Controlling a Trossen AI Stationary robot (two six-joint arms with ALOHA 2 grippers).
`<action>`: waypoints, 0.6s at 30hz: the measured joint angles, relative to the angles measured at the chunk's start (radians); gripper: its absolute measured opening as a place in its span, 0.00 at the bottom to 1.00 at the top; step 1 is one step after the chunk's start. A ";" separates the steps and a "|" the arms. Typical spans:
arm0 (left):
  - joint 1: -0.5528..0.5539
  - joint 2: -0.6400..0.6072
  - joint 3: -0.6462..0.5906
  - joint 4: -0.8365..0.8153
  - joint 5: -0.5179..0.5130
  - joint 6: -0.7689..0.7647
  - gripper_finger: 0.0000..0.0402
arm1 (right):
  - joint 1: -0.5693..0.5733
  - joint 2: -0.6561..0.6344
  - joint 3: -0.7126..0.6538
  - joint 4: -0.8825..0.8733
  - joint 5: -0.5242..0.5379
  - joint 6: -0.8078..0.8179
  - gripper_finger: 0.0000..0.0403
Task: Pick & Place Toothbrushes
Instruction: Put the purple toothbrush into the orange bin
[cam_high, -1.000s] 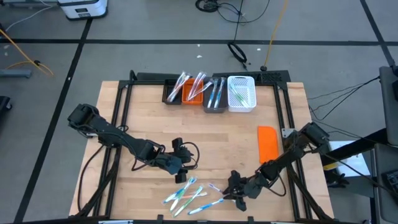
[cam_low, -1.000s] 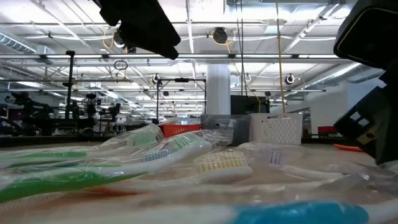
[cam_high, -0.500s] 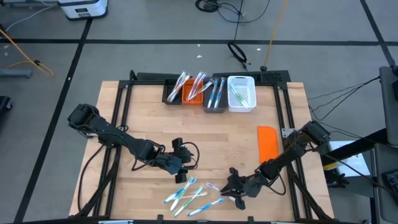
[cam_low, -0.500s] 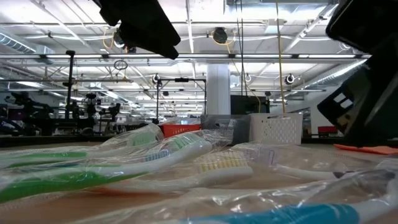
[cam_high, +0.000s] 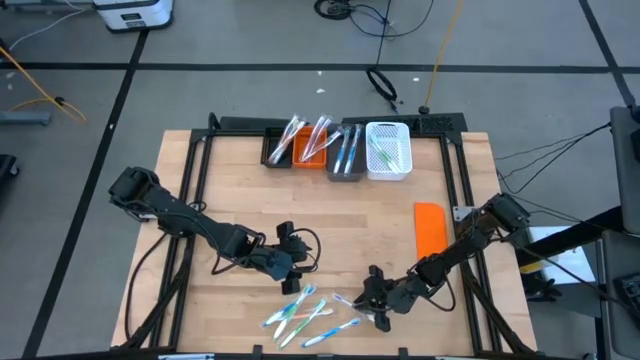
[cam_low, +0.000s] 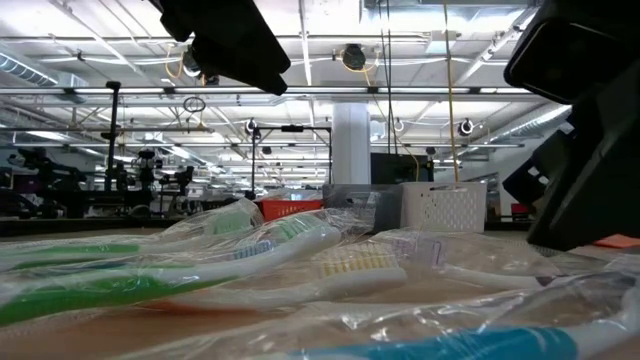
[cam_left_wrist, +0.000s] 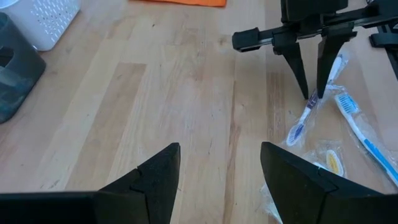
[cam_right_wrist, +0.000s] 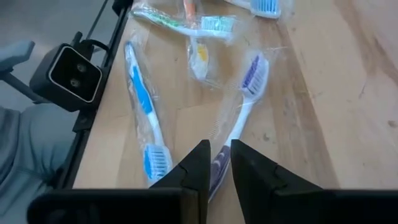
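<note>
Several toothbrushes in clear wrappers (cam_high: 303, 314) lie loose on the wooden table near its front edge; in the low view they (cam_low: 250, 250) fill the foreground. One is a white toothbrush with purple bristles (cam_right_wrist: 252, 74), and my right gripper (cam_high: 372, 300) is still part open around it, at the pile's right side. My left gripper (cam_high: 292, 280) hangs open just beyond the pile's far left side, nothing between its fingers (cam_left_wrist: 155, 177). More toothbrushes stand in the bins (cam_high: 340, 150) at the far edge. My right gripper is poised to pinch the purple toothbrush's handle (cam_right_wrist: 231, 134), well away from the bristle head, between its two fingers (cam_left_wrist: 301, 74). The fingers slant down from the table's right side and lie across the handle. The toothbrush lies flat on the table in its wrapper.
A black bin (cam_high: 278, 150), an orange bin (cam_high: 308, 152), a grey bin (cam_high: 347, 152) and a white basket (cam_high: 388, 150) stand in a row at the far edge. A flat orange block (cam_high: 431, 230) lies at the right. A blue toothbrush (cam_right_wrist: 142, 99) lies beside the purple one.
My right gripper has moved a little toward the table's far edge. In the low view it has come further into the picture from the right.
</note>
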 joint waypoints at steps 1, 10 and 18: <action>0.000 0.000 0.000 0.000 0.000 0.000 0.56 | 0.000 0.000 0.000 -0.001 0.000 0.001 0.14; 0.000 0.000 0.000 0.000 0.000 0.001 0.56 | 0.000 0.000 0.000 -0.031 0.000 0.036 0.14; 0.000 0.000 0.000 0.000 0.000 0.002 0.56 | 0.000 0.066 0.002 0.047 -0.042 0.056 0.14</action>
